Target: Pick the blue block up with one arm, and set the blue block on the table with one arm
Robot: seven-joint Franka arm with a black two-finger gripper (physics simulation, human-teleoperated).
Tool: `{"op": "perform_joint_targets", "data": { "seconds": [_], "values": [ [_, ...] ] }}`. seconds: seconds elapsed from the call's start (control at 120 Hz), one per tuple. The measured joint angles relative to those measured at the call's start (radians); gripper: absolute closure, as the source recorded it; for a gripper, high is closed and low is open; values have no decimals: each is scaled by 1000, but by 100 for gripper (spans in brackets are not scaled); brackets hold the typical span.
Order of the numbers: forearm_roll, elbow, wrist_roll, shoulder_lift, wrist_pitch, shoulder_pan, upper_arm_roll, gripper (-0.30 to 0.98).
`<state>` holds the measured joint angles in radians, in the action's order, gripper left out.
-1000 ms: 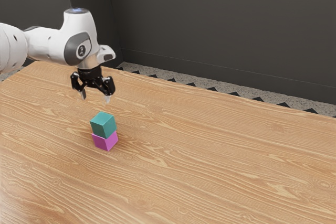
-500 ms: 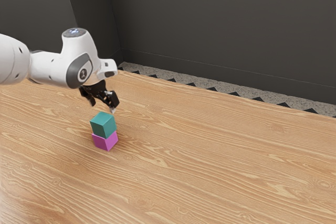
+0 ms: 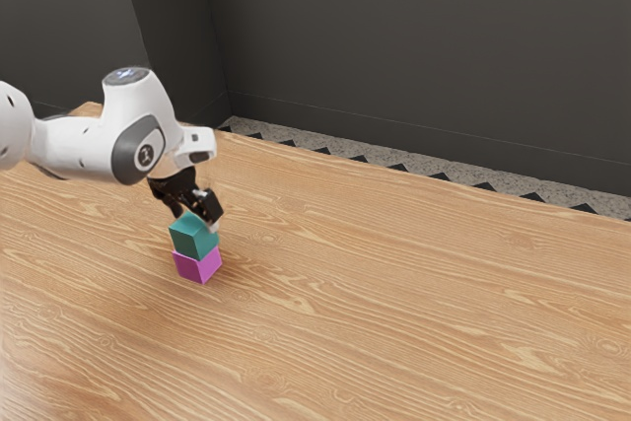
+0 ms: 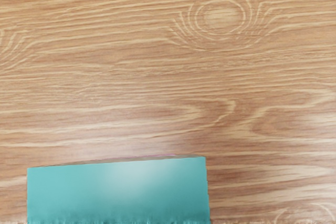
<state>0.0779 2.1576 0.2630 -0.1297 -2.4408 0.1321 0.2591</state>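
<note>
Blue block (image 3: 192,240) beneath the claw (image 3: 195,223)

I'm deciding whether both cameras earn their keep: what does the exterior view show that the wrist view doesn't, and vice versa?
Exterior view: white arm, open black gripper at the teal block's top, dark wall, speckled floor, and the magenta block's sides.

Wrist view: a close-up of a ringed knot in the wood.

Both: teal block and wooden table; a thin pinkish line beside the teal in the wrist view may be the magenta block.
</note>
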Motion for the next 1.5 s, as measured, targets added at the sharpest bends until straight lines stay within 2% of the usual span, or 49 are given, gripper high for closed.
{"op": "perform_joint_targets", "data": {
  "seconds": [0.283,0.508,0.7,1.075,1.5],
  "values": [
    [-1,-31,10,-19,19,-5,12,0],
    [-53,-67,-3,-31,121,-4,12,0],
    [-72,-66,-6,-43,140,-4,8,0],
    [-52,-103,-14,-97,128,-7,5,0],
    [-38,-99,-19,-101,121,-10,9,0]
  ]
}}
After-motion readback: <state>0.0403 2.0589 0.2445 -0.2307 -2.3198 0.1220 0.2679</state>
